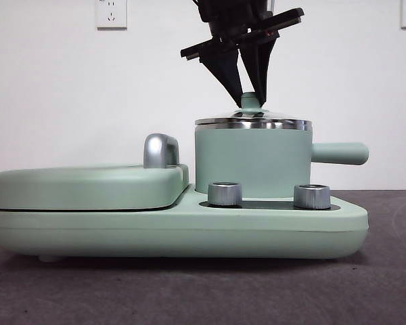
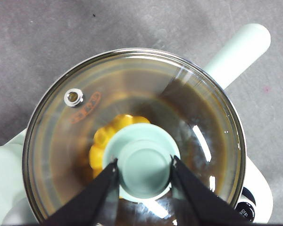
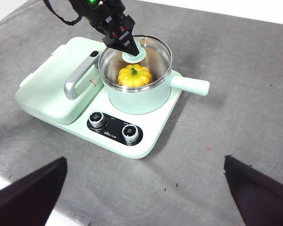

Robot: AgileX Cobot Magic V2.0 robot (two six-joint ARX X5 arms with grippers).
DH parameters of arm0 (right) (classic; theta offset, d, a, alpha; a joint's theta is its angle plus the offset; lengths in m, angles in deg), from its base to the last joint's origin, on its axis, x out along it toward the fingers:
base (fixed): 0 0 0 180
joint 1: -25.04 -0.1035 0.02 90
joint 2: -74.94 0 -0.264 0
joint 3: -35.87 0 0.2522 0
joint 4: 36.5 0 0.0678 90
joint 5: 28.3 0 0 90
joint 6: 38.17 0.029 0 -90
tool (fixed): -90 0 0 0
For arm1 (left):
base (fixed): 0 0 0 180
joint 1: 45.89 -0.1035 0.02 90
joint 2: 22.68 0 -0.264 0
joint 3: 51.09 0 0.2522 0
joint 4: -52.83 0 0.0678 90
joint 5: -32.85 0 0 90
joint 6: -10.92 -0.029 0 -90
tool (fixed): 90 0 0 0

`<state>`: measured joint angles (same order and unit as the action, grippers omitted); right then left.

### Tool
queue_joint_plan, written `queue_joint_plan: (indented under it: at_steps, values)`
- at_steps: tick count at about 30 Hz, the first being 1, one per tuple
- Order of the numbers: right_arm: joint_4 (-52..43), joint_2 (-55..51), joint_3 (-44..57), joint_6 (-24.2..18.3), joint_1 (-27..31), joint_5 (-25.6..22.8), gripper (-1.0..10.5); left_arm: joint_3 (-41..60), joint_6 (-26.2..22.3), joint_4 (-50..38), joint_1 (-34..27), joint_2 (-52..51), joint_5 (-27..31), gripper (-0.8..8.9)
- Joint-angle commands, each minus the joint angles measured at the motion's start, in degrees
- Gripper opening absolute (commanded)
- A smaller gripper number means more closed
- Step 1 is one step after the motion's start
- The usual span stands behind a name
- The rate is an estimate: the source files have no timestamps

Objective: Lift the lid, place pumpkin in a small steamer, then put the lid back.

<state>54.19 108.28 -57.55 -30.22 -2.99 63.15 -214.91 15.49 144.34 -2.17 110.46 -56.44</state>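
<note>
The small steamer (image 1: 250,162) stands on the right of the mint-green cooker base (image 1: 176,230), side handle (image 1: 340,154) pointing right. The lid (image 1: 254,123) lies on its rim. The pumpkin (image 3: 134,76) sits inside the pot and shows through the glass in the left wrist view (image 2: 104,139). My left gripper (image 1: 249,95) comes down from above, its jaws pressed against both sides of the lid's knob (image 2: 144,162). My right gripper (image 3: 145,159) is open and empty, high above the table in front of the cooker.
The wide flat cover (image 1: 88,183) with a chrome handle (image 1: 159,150) takes the cooker's left half. Two chrome dials (image 1: 224,193) (image 1: 312,196) sit in front of the pot. Grey table (image 3: 236,108) surrounds the cooker.
</note>
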Motion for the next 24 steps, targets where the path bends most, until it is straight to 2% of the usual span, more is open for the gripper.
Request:
queue_joint_plan:
  at_steps: [1, 3, 4, 6, 7, 8, 14, 18, 21, 24]
  values:
    - [4.59, 0.11, -0.63, 0.39, -0.33, 0.02, 6.0, -1.6, 0.83, 0.66, 0.66, 2.75, 0.2, 0.16]
    - [4.57, 0.11, -0.63, 0.39, -0.33, 0.02, 6.0, -1.6, 1.11, 0.52, 0.66, 2.75, 0.2, 0.41]
    - [4.57, 0.11, -0.63, 0.39, -0.33, 0.02, 6.0, -1.73, 1.27, 0.55, 0.63, 2.71, 0.2, 1.13]
    - [4.57, 0.11, -0.63, 0.42, -0.33, 0.04, 6.0, -2.27, 1.7, 0.5, 0.52, 2.12, 0.22, 3.61]
    - [4.57, 0.11, -0.63, 0.42, -0.33, 0.04, 6.0, -2.6, 1.9, 0.57, 0.48, 1.66, 0.2, 4.41]
    - [4.57, 0.11, -0.63, 0.42, -0.33, 0.04, 6.0, -3.13, 2.1, 0.85, 0.48, 1.2, 0.22, 4.69]
    - [4.57, 0.11, -0.63, 0.44, -0.33, 0.28, 6.0, -5.11, 3.43, 5.95, 0.44, -4.42, 0.15, 4.83]
    - [4.57, 0.17, -0.63, 0.44, -0.33, 3.28, 6.0, -4.11, 3.69, 6.82, 0.5, -10.64, -0.17, 4.83]
    - [4.57, 0.17, -0.63, 0.44, -0.33, 4.96, 6.0, 1.73, 3.37, 6.82, 0.63, -18.34, -1.03, 4.83]
    - [4.57, 0.22, -0.63, 0.42, -0.33, 5.18, 6.0, 12.74, 2.25, 6.82, 0.83, -28.72, -1.03, 4.83]
